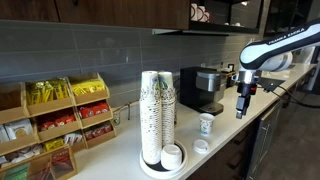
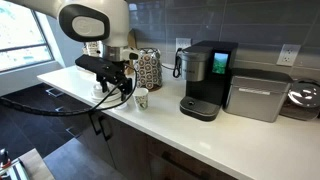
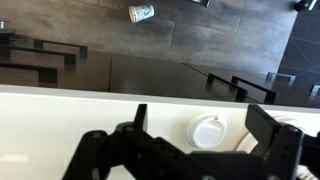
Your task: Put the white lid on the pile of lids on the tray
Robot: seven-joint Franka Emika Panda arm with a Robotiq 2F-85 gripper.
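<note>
The hand (image 1: pixel 241 108) is held over the table (image 1: pixel 226 136), jaws apart. The white lid (image 1: pixel 201 145) is seen at three o'clock from the pile of lids (image 1: pixel 172 155).

A white counter (image 1: pixel 118 150) carried tall stacks of patterned paper cups (image 1: pixel 157 112), 1 small printed paper cup (image 1: pixel 206 124) and a black coffee machine (image 1: pixel 208 90). A wooden rack (image 1: pixel 60 115) of packets stood against the grey tiled wall (image 1: pixel 90 50). A silver appliance (image 2: pixel 258 95) sat just beside the coffee machine.

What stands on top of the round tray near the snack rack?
On the tray stand tall stacks of patterned paper cups and, beside them, the low pile of lids. The cups hide the tray's far part, so anything behind them cannot be seen.
</note>
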